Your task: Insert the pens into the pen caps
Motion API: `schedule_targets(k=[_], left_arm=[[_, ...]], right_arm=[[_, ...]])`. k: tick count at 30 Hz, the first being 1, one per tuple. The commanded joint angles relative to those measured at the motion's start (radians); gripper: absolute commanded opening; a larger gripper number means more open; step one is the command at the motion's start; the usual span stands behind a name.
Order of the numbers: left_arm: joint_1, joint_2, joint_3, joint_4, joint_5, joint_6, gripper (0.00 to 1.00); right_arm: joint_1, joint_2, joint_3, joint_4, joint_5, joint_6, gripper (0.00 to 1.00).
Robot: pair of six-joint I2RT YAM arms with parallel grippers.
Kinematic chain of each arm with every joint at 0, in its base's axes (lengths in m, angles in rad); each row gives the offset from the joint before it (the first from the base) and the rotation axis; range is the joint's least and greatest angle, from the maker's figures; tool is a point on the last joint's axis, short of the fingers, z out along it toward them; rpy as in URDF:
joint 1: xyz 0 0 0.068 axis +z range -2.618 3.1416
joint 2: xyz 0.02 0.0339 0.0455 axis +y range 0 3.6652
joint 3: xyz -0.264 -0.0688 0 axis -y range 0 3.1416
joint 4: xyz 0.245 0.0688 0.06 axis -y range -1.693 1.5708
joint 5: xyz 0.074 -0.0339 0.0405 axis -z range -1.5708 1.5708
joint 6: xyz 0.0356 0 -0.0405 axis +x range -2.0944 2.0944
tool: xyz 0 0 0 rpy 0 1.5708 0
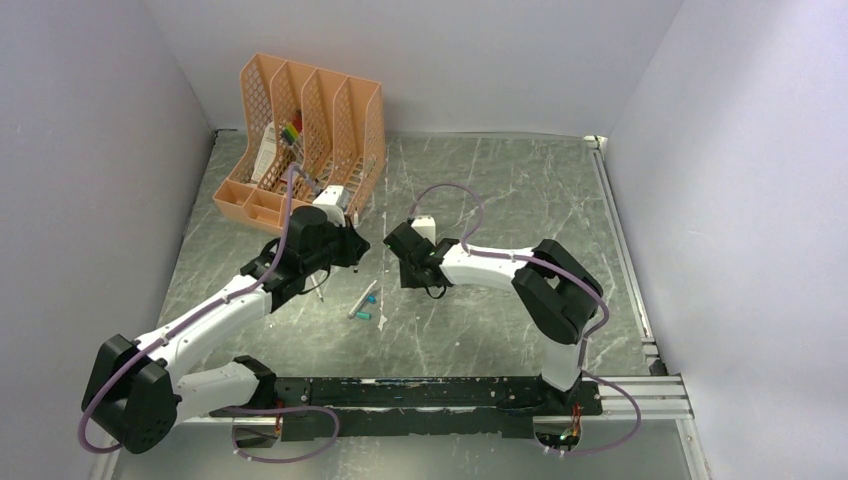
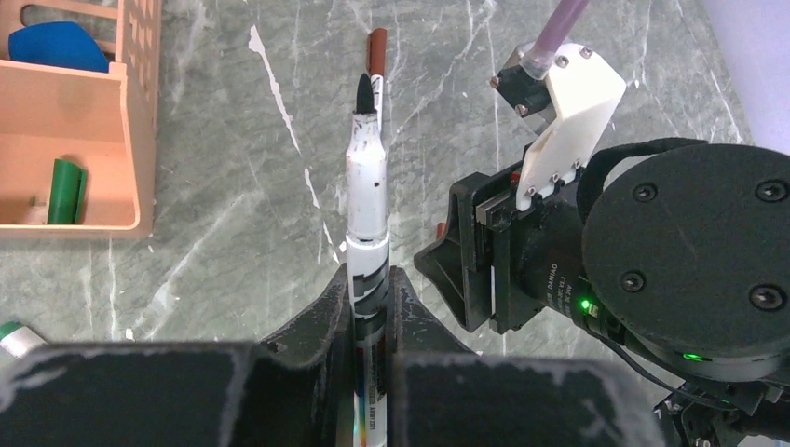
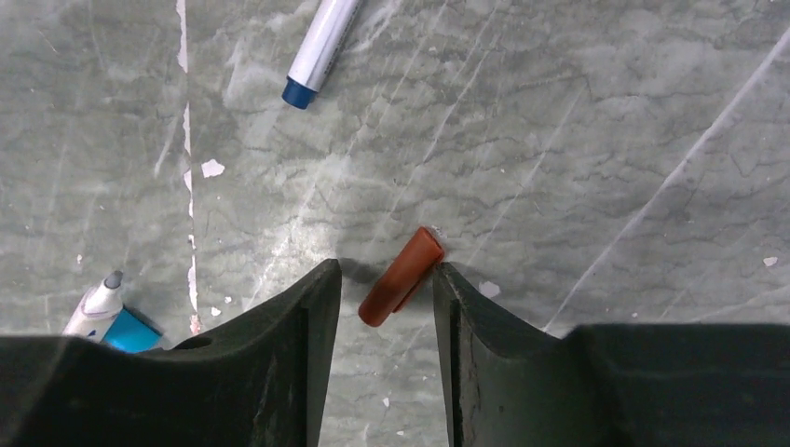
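My left gripper is shut on a white-grey pen, whose dark tip points away from the wrist. A white pen with a dark red-brown end lies on the table just beyond that tip. In the right wrist view my right gripper is open, its fingers on either side of a red-brown cap. The cap lies slanted on the table, its far end against the right finger. In the top view the left gripper and right gripper face each other at mid-table.
Another pen and small teal caps lie on the table in front of the grippers. A pen with a blue end and a pen by a teal cap lie near the right gripper. An orange file rack stands at the back left.
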Motion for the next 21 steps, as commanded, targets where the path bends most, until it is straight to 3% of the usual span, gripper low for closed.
schedule_targets(k=[1, 6, 11, 15, 18, 21], left_arm=[[0.010, -0.024, -0.011, 0.016, 0.027, 0.019, 0.07], [0.009, -0.025, -0.008, 0.014, 0.033, 0.026, 0.07], [0.010, -0.015, -0.014, 0.032, 0.058, 0.018, 0.07], [0.010, -0.008, -0.024, 0.090, 0.155, 0.021, 0.07], [0.009, 0.010, -0.032, 0.183, 0.333, 0.035, 0.07], [0.007, 0.024, -0.070, 0.374, 0.519, -0.033, 0.07]], right_arm=[[0.003, 0.028, 0.020, -0.013, 0.015, 0.008, 0.40], [0.004, 0.023, 0.001, -0.006, 0.010, 0.022, 0.25], [0.003, 0.000, -0.024, -0.011, 0.015, 0.025, 0.00], [0.002, -0.131, -0.098, 0.062, 0.030, 0.018, 0.00], [-0.032, -0.299, -0.201, 0.197, -0.036, -0.005, 0.00], [-0.094, -0.470, -0.319, 0.359, -0.146, 0.005, 0.00]])
